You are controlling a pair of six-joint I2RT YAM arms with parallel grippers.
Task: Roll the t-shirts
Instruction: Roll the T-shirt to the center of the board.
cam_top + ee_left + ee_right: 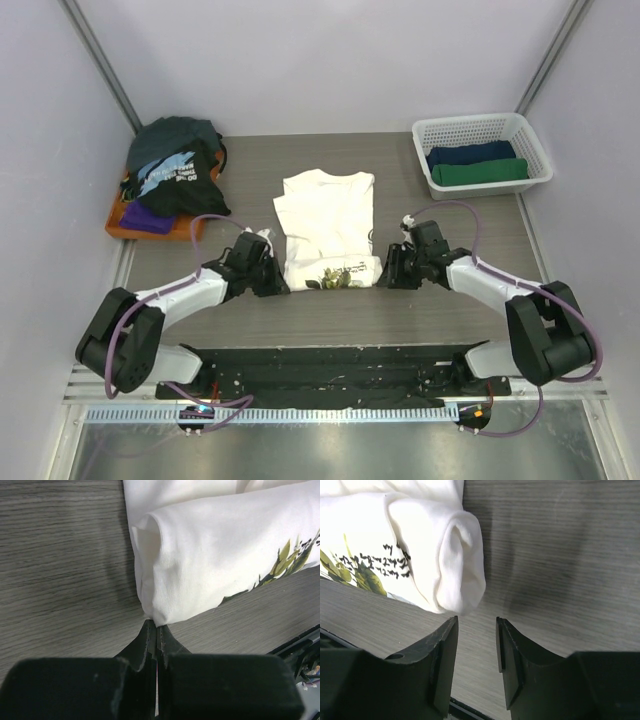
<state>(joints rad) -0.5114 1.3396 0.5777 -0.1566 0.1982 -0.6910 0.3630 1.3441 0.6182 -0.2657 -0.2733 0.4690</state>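
At the near centre of the desk, the left end effector was shut, tips touching the left end of the cream t-shirt's rolled portion; any pinch of fabric was unconfirmed. The roll's axis ran left to right. The right end effector stood parted and empty, just off the right end. Both arms were equally near.

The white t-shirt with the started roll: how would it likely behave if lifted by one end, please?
Probably floppy and light: the white t-shirt is thin knit and would sag. Its loose roll, open at the end, would likely unwind.
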